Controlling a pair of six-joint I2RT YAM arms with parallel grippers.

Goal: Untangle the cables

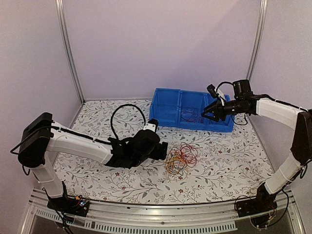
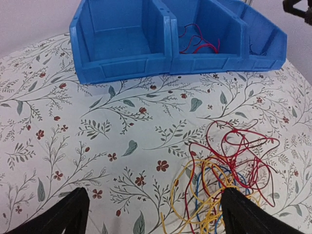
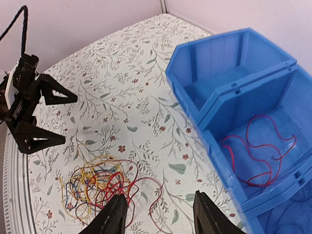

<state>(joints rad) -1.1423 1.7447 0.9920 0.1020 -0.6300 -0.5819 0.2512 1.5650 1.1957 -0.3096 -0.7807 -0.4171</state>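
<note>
Landmark: a blue bin (image 1: 168, 125) (image 2: 122, 68) (image 3: 219, 58) with three compartments side by side, standing at the far side of the floral table (image 1: 97, 117).

Cables (image 1: 181, 158) (image 2: 229, 180) (image 3: 102, 185): a loose tangle of red, yellow-orange and a few blue loops. It lies flat on the table in front of the bin's middle compartment, towards the arm bases, near the bin's front wall but apart from it.

Red wire (image 1: 191, 116) (image 2: 197, 41) (image 3: 258, 146): a single thin strand, curled on the floor of the bin's middle compartment.

Left gripper (image 1: 164, 150) (image 2: 152, 191) (image 3: 68, 119): low over the table in front of the bin's left compartment. It sits at the edge of the tangle and points at it. The fingers are spread wide with nothing between them. The left wrist view shows yellow loops reaching one fingertip, but I cannot tell whether they touch.

Right gripper (image 1: 210, 111) (image 3: 158, 197): raised in the air in front of the right part of the bin, clear of its walls. The fingers are parted and empty.

Bin's left compartment: bare blue floor.
</note>
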